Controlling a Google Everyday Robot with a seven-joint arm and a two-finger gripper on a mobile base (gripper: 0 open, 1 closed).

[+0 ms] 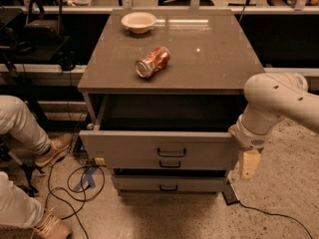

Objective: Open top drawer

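Observation:
The top drawer [129,148] of the grey cabinet stands pulled out toward me, and its deep box shows dark inside. Its small black loop handle [171,153] sits at the centre of the flat front. A second black handle [170,164] lies just below it, and a lower drawer [168,184] stays further in. My gripper [248,164] hangs at the right end of the top drawer's front, just off its corner and pointing down. It is away from the handle. The white arm [271,103] reaches in from the right.
A crushed red can [152,61] lies on its side on the cabinet top [209,59], with a white bowl [138,21] at the back. A seated person's legs and shoes [50,151] are at the left. Cables [75,183] lie on the floor.

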